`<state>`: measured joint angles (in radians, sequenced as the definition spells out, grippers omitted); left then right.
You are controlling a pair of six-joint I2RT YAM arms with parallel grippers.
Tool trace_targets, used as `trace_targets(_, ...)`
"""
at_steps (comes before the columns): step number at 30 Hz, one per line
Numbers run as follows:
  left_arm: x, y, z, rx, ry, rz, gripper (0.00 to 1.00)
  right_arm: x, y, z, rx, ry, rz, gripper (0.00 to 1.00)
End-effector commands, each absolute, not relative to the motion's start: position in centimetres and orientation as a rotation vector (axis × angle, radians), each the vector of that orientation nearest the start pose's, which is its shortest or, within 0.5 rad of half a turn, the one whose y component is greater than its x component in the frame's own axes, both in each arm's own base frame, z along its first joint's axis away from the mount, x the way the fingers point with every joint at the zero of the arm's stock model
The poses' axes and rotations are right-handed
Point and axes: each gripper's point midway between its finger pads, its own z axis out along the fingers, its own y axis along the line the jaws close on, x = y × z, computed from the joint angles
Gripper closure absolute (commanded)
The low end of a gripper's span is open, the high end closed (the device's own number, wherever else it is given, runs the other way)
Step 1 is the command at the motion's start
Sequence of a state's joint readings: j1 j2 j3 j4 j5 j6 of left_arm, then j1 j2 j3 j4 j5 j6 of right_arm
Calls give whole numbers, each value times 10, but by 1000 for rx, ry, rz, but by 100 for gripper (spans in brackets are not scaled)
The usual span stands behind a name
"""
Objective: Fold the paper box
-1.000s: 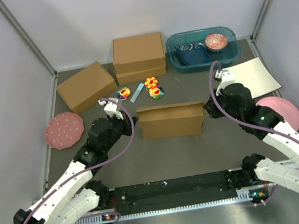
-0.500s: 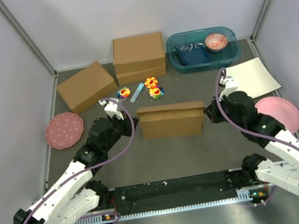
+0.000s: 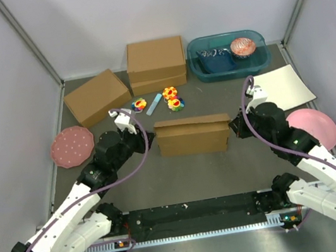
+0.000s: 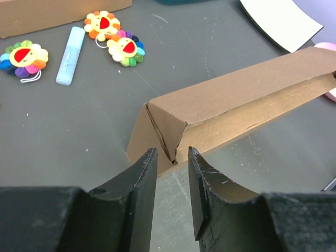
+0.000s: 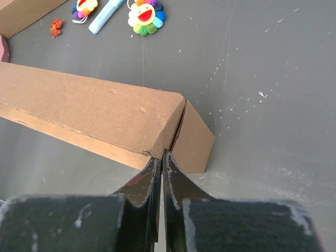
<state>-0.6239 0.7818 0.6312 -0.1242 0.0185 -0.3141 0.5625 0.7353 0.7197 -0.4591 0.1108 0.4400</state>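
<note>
Flower toys lie beside a blue marker.

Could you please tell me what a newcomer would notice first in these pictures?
The paper box stands mid-table, with the left gripper open at its left end and the right gripper shut at its right end. Just behind it lie bright rainbow flower toys.

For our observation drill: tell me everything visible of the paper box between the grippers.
The paper box is plain brown corrugated cardboard, folded into a long, low shape on the grey table. End flaps show seams. The open left gripper straddles its left corner; the shut right gripper meets its right-end seam.
</note>
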Motion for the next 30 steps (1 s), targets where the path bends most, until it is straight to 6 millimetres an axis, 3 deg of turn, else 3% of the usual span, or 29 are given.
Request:
trace_targets(1,250,-206,251,330,1792,-703,64,224,141,178,-68,2177,469,100)
trace_targets(8,259,-211,250,369,1796,-673,64,224,143,180,-72,2173,475,100)
trace_targets(20,264,-216,250,390,1791,-670,97,222,144,174,-77,2191,482,100)
trace_targets(23,262,-218,244,400,1796,-686,100,221,145,174,-78,2189,496,100)
trace_targets(28,255,-218,203,396,1874,-701,100,218,148,189,-75,2145,547,100)
trace_targets(30,254,-217,190,385,1886,-697,100,218,150,198,-75,2122,565,95)
